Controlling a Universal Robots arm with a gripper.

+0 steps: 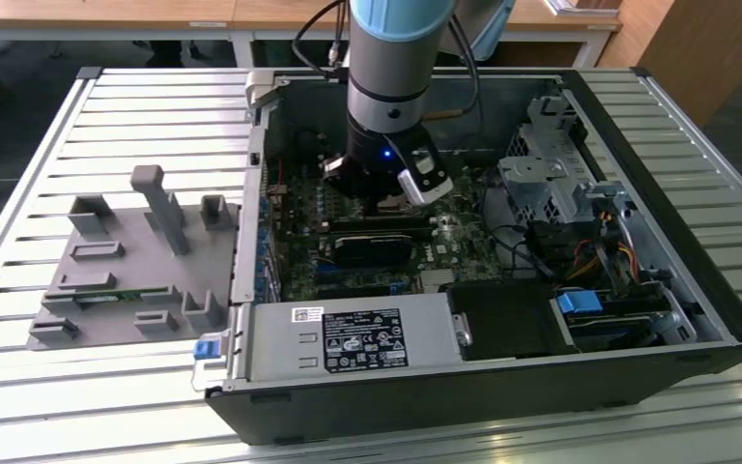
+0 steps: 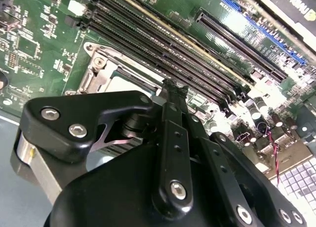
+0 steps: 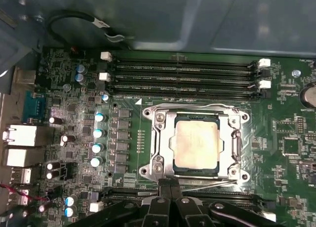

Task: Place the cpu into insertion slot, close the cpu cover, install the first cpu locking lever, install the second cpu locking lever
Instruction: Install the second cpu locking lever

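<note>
CPU [image 3: 196,147] work here looks well along, judging by how the socket lies: in the first wrist view the gripper [image 3: 170,187] has its fingertips pressed together with nothing between them, poised just at the near edge of the socket frame, touching or almost touching a thin silvery lever [image 3: 210,184] that runs along that edge. In the second wrist view the same closed fingertips [image 2: 174,89] sit right over the socket's border. Outward from there, the chip lies flat in the insertion slot [image 3: 223,170], its pale metal top showing through the square window of the cpu cover [image 3: 163,149], which is folded down over it. So placing and closing appear done, and the step in hand reads as a locking lever. Whether either lever is already latched I cannot tell. Seating one would call for a steady push down along the frame and a sideways tuck under its hook. In the exterior view the arm [image 1: 390,58] reaches into the open computer case [image 1: 680,184], beside a grey fixture [image 1: 132,261] on the slatted table [image 1: 36,174].
</note>
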